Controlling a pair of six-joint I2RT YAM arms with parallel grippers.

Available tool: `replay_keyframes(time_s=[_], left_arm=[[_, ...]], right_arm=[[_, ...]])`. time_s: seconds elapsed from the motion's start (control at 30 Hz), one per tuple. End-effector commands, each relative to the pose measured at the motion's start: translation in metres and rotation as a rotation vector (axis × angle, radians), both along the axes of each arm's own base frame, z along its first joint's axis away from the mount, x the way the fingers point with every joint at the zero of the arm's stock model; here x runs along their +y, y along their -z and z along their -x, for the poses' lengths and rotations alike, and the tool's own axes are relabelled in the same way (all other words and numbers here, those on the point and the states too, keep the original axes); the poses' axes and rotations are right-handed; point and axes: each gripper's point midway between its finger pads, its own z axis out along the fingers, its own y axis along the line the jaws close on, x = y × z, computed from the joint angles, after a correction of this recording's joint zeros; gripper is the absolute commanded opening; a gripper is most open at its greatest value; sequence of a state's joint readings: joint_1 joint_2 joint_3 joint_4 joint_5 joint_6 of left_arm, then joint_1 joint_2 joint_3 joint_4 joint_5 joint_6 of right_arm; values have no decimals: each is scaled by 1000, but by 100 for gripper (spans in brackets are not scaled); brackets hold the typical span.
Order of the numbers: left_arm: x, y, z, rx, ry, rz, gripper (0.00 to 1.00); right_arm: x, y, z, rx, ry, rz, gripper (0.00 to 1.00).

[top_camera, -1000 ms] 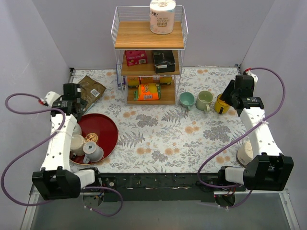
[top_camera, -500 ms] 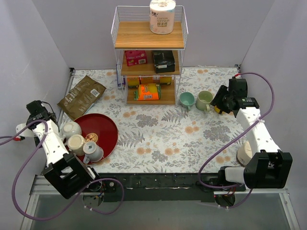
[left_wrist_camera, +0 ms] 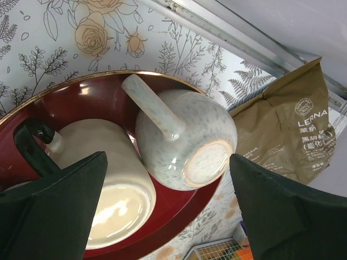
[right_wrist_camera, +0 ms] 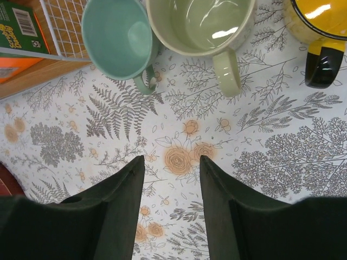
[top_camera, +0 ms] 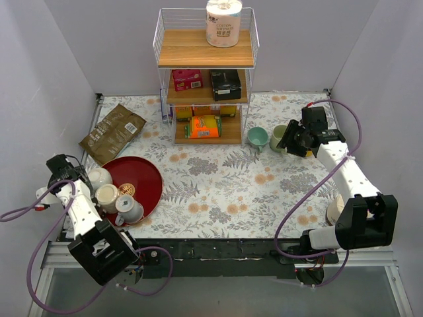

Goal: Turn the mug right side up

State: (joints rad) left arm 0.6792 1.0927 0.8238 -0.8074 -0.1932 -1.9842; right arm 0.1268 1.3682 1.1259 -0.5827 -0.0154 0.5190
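Three mugs lie bottom up on the red tray: a pale speckled one, a cream one and a grey one. My left gripper is open and empty just left of them. In the left wrist view the speckled mug and cream mug lie between my wide-open jaws. My right gripper is open and empty above the cloth, near the upright teal mug, green mug and yellow mug; its jaws hold nothing.
A wire shelf rack with boxes and a paper roll stands at the back centre. A brown coffee bag lies behind the tray. A white object sits by the right arm's base. Grey walls close in both sides.
My left arm swung away from the coffee bag to the left edge, then came in towards the tray's mugs. My right gripper moved left from the yellow mug towards the green mug.
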Motion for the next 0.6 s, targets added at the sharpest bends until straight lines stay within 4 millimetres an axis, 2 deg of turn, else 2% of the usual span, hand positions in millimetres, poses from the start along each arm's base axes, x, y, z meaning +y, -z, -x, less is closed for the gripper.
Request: replay_keyframes(time_s=[0.0,0.13,0.43,0.57], left_arm=[[10,-1,-7,-190,-341,93,94],[14,10,-3,-170,-373,82,92],[29,20,-6,-114,-414,65,85],[30,28,-10,-118,-411,69,79]], right_arm=[[9,-13,-5,-28,-27,-22,52],[9,-11,-3,-25,-27,-22,52],[10,-7,-5,-18,-29,-23,51],[9,-7,-5,-20,-29,-19,51]])
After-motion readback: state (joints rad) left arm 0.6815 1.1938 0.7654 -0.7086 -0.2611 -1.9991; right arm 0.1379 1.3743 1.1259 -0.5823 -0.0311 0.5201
